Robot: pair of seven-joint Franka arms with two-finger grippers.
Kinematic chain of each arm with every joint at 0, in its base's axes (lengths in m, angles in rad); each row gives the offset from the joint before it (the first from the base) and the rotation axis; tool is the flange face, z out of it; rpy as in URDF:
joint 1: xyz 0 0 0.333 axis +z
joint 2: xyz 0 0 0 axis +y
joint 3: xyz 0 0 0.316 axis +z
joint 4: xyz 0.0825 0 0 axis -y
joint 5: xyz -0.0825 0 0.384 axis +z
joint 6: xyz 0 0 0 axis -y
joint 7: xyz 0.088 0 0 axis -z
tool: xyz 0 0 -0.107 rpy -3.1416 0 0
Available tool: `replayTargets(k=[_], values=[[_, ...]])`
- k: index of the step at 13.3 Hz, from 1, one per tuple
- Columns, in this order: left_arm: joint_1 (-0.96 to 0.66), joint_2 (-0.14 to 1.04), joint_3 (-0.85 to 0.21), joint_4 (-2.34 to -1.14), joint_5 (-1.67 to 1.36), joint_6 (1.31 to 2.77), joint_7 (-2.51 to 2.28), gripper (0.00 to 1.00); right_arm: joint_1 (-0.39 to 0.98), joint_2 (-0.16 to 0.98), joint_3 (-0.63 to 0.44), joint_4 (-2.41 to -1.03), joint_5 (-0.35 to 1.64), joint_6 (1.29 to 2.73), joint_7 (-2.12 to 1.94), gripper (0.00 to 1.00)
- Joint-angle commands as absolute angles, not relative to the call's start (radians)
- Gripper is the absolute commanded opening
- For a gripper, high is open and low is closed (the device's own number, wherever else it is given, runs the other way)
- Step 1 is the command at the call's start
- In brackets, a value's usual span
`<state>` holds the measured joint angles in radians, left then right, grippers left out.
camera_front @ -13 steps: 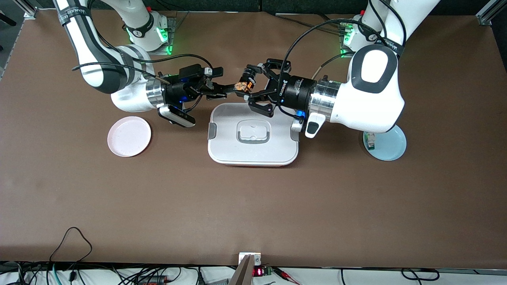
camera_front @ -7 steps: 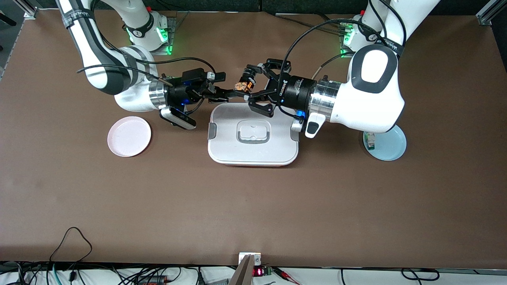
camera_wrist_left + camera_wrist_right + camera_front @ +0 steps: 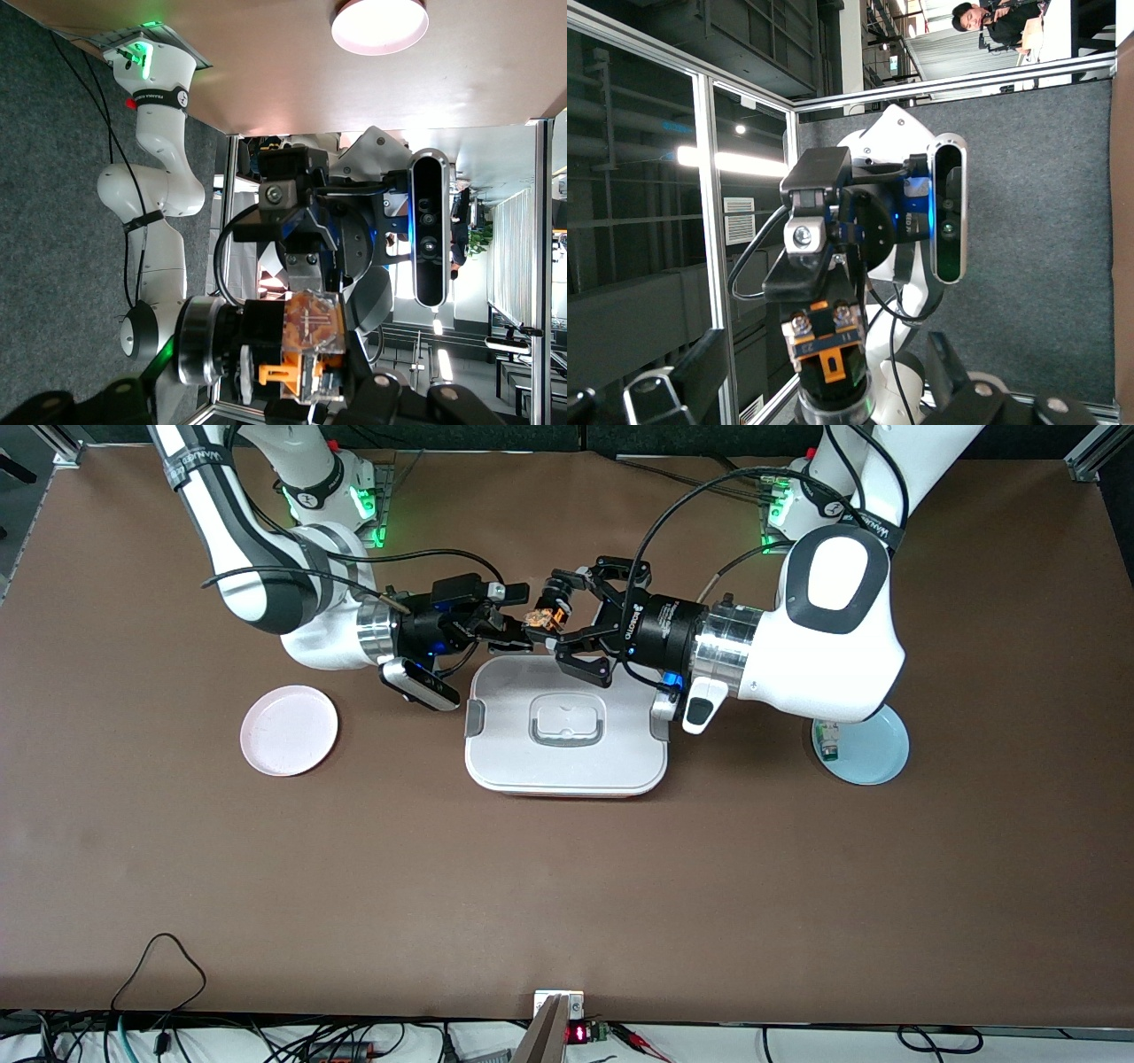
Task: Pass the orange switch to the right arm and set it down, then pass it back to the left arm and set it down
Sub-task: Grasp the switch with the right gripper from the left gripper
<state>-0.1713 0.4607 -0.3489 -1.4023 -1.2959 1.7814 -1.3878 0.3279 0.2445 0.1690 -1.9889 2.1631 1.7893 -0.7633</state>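
Note:
My left gripper (image 3: 551, 620) is shut on the orange switch (image 3: 541, 617) and holds it in the air over the edge of the white box (image 3: 567, 766) that lies farthest from the front camera. In the left wrist view the switch (image 3: 312, 341) sits between the left gripper's jaws (image 3: 310, 376). My right gripper (image 3: 516, 615) is open, with its tips close to the switch. In the right wrist view the switch (image 3: 827, 350) lies between the right gripper's (image 3: 824, 363) spread fingers (image 3: 700, 367), with a gap on each side.
A pink plate (image 3: 289, 730) lies toward the right arm's end of the table. A light blue plate (image 3: 873, 753) lies toward the left arm's end and holds a small white-grey part (image 3: 827, 740). Cables run along the table's front edge.
My right gripper has moved toward the switch, and its open fingers now reach it. The left gripper and the switch have not moved.

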Motion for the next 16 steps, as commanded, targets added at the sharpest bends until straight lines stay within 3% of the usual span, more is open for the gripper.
replayTargets(k=[1, 2, 5, 7, 9, 14, 15, 16], values=[[-0.175, 0.466, -0.347, -1.387, -1.325, 1.782, -1.385, 0.00, 0.334, 0.250, 0.170, -1.971, 2.186, 1.805, -0.790, 0.95], [-0.175, 0.466, -0.347, -1.387, -1.324, 1.782, -1.385, 0.00, 0.333, 0.249, 0.170, -1.973, 2.184, 1.805, -0.811, 0.90], [-0.175, 0.466, -0.347, -1.387, -1.324, 1.782, -1.385, 0.00, 0.333, 0.249, 0.170, -1.973, 2.181, 1.807, -0.894, 0.49], [-0.175, 0.466, -0.347, -1.387, -1.324, 1.782, -1.385, 0.00, 0.330, 0.245, 0.170, -1.971, 2.174, 1.806, -0.897, 0.31], [-0.175, 0.466, -0.347, -1.387, -1.324, 1.782, -1.385, 0.00, 0.328, 0.245, 0.170, -1.971, 2.175, 1.805, -0.922, 0.26], [-0.175, 0.466, -0.347, -1.387, -1.325, 1.782, -1.390, 0.03, 0.328, 0.245, 0.170, -1.971, 2.184, 1.807, -0.931, 0.24], [-0.175, 0.468, -0.347, -1.387, -1.325, 1.782, -1.413, 0.20, 0.328, 0.245, 0.170, -1.971, 2.184, 1.807, -0.931, 0.24], [-0.176, 0.466, -0.344, -1.385, -1.316, 1.781, -1.414, 0.67, 0.328, 0.245, 0.170, -1.973, 2.184, 1.809, -0.931, 0.23]])
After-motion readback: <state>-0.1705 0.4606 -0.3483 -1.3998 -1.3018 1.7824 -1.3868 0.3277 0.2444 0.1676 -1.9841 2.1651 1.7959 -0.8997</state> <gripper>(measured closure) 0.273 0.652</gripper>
